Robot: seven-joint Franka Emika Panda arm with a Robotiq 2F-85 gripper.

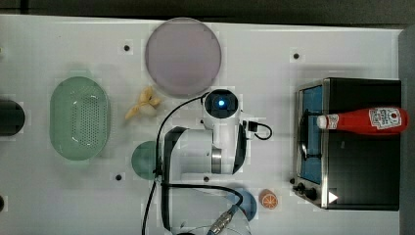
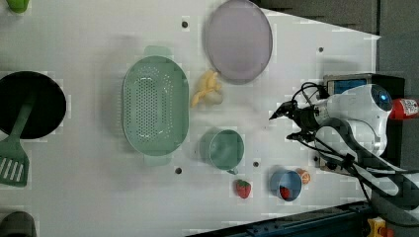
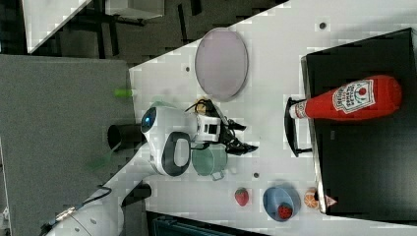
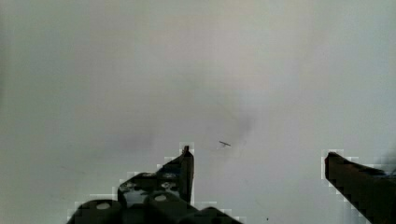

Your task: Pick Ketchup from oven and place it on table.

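Ketchup [image 1: 364,120] lies on its side on the black top of the oven [image 1: 359,181], with its white cap sticking out over the glass door side. The fingers [image 4: 184,170] are spread wide apart and hold nothing. The gripper [image 2: 286,121] hangs over a bare part of the white tabletop [image 1: 73,196], well apart from the oven. A green cup [image 2: 225,149] sits near it.

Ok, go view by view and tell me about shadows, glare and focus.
Top view: even light, a soft shadow beside the green strainer, a blue light glowing on the arm. Left view: the table looks washed out, a faint shadow beside the strainer. Right view: the ketchup label reads crisply on the dark oven top. Wrist view: hazy grey table, a soft shadow, open gripper fingers dark.
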